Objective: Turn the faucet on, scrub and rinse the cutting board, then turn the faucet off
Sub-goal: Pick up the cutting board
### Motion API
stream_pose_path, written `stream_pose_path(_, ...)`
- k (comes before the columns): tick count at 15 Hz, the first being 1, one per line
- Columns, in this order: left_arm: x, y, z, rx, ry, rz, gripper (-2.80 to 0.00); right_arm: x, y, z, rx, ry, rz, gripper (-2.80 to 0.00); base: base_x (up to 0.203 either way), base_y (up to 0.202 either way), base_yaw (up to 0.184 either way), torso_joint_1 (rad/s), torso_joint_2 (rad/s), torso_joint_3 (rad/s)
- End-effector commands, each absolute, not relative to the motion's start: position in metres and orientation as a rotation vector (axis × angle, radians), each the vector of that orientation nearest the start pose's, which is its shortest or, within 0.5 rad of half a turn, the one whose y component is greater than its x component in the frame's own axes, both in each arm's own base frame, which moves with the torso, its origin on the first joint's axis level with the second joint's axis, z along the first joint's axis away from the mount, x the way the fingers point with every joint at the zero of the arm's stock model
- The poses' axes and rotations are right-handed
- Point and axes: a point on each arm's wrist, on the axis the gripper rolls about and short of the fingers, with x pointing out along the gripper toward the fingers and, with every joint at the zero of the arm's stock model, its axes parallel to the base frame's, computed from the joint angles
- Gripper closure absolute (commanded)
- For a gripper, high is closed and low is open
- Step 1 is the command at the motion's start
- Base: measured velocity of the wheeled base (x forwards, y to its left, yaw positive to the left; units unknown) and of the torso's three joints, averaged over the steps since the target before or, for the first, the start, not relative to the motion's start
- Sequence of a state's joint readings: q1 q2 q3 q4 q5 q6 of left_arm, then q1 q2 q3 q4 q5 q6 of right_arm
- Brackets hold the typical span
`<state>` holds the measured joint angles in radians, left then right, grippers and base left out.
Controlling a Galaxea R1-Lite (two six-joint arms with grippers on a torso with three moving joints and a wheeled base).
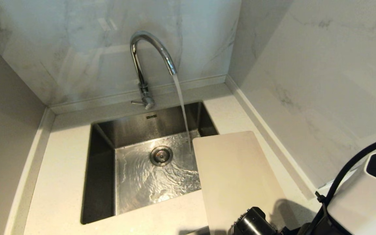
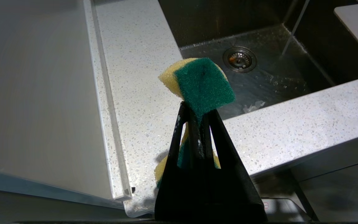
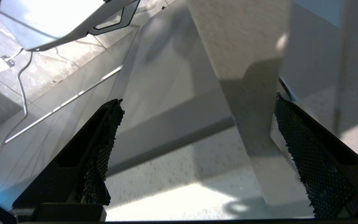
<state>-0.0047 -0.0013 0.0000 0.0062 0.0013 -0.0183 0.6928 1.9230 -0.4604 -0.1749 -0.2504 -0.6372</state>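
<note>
Now | L hand (image 2: 197,109) clamped on sponge (image 2: 202,82) | R hand (image 3: 194,149) wide open, empty

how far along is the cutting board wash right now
Done: the faucet is running into the sink. In hand: the left gripper clamps a sponge; the open right gripper is by the cutting board. Left: scrubbing, rinsing, shutting off.

You're looking at a pale speckled stone countertop (image 1: 60,182) with a steel sink (image 1: 103,143) sunk into its middle. The cream-white cutting board (image 1: 237,179) lies flat on it at about four o'clock from the drain, its far left corner jutting over the basin's right edge. The faucet (image 1: 145,65) stands on the counter at twelve o'clock.
</note>
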Motion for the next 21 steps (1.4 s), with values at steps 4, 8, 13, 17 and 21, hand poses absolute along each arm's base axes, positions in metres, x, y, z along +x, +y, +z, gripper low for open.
stream_pose_path(4, -0.023, 0.000, 0.075, -0.018, 0.006, -0.003, 0.00, 0.181, 0.143, -0.001, -1.154, 1.054, 0.764, -2.80, 0.000, 0.000, 0.000, 0.000, 0.00, 0.000)
stream_pose_path(8, -0.023, 0.000, 0.075, -0.018, 0.006, -0.003, 0.00, 0.180, 0.142, -0.006, -1.164, 1.062, 0.756, -2.80, 0.000, 0.000, 0.000, 0.000, 0.00, 0.000)
stream_pose_path(13, -0.023, 0.000, 0.075, -0.018, 0.006, -0.003, 0.00, 0.179, 0.141, -0.018, -1.151, 1.019, 0.744, -2.80, 0.000, 0.000, 0.000, 0.000, 0.00, 0.000)
stream_pose_path(17, -0.023, 0.000, 0.075, -0.018, 0.006, -0.003, 0.00, 0.179, 0.141, -0.019, -1.153, 1.017, 0.742, -2.80, 0.000, 0.000, 0.000, 0.000, 0.00, 0.000)
stream_pose_path(21, -0.023, 0.000, 0.075, -0.017, 0.006, -0.003, 0.00, 0.179, 0.141, -0.020, -1.157, 1.020, 0.742, -2.80, 0.000, 0.000, 0.000, 0.000, 0.00, 0.000)
